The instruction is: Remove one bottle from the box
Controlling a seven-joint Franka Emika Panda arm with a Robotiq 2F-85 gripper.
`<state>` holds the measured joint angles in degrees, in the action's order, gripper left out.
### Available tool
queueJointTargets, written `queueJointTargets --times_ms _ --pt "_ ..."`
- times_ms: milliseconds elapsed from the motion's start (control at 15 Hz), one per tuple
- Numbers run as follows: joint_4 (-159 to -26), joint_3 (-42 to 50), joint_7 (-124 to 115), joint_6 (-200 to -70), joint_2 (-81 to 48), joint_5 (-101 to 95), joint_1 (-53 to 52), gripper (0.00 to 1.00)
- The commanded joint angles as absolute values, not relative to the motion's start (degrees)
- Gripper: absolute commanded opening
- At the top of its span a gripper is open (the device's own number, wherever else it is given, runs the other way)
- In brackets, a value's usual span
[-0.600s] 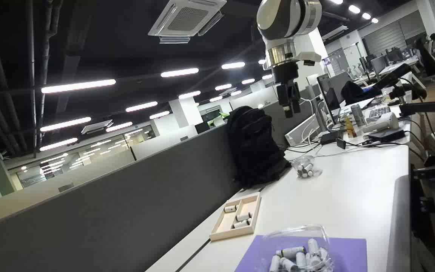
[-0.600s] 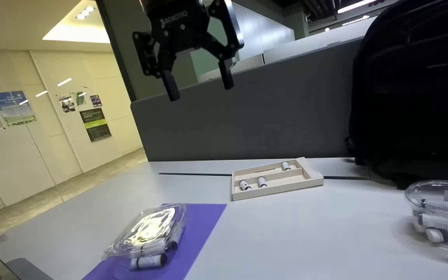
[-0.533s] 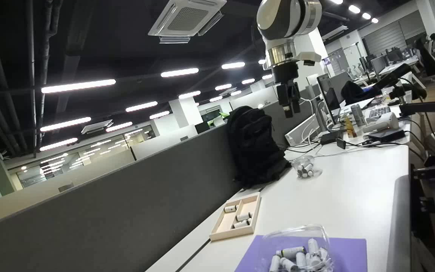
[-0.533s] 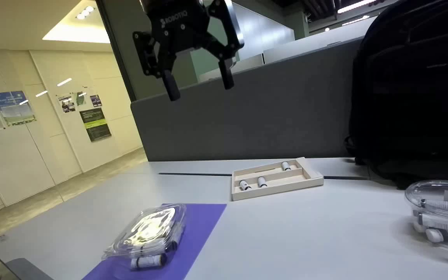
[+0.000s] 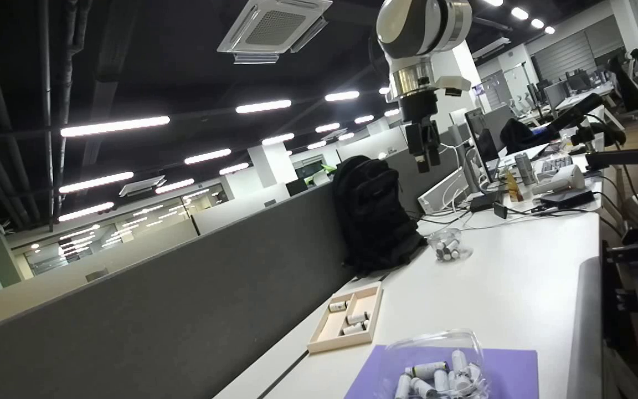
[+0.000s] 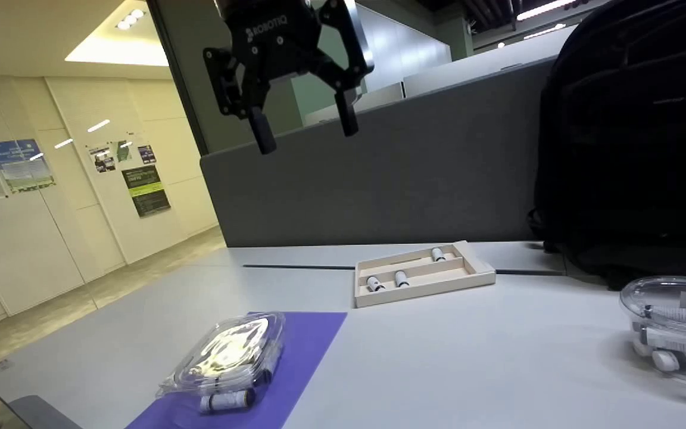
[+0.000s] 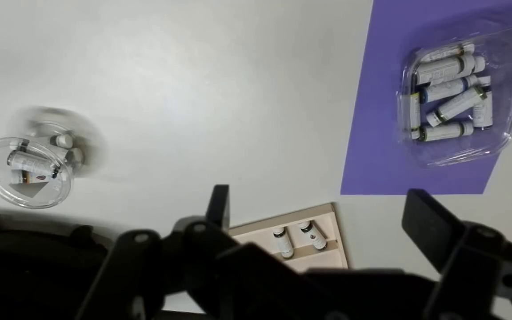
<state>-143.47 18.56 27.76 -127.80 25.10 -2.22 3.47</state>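
A purple rectangle (image 7: 367,133) lies on the table and looks like a flat sheet; no purple walls show. On it stands a clear plastic container (image 7: 456,159) with several white-labelled bottles (image 7: 456,106) lying jumbled inside. A light wooden tray (image 6: 426,291) with compartments lies nearby. Both exterior views show three bottles in it, one of them here (image 5: 358,318); the wrist view shows two, one here (image 7: 284,243), the rest hidden behind the gripper. My gripper (image 7: 320,192) is open and empty, its fingers wide apart. In both exterior views it hangs high above the table (image 6: 308,140).
A round clear tub (image 6: 670,282) with several bottles stands on the white table (image 5: 463,299), away from the purple sheet. A black backpack (image 5: 371,216) leans on the grey partition (image 6: 379,185) along the table's back. Cables and a monitor (image 5: 479,144) are at the far end.
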Motion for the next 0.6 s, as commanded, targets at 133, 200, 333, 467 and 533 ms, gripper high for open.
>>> queueJointTargets --times_ms 133,200,333,467,533 --pt "-143.4 17.6 28.1 -127.7 25.0 -1.7 4.4 1.0" --pt "-143.4 17.6 28.1 -127.7 25.0 -1.7 4.4 1.0" --pt "-142.1 18.2 28.6 -128.6 22.9 -0.2 3.8 1.0" --pt "-140.6 18.1 28.7 -131.0 20.0 1.1 3.3 1.0" --pt "-139.6 17.9 28.3 -132.5 17.9 1.6 3.1 1.0"
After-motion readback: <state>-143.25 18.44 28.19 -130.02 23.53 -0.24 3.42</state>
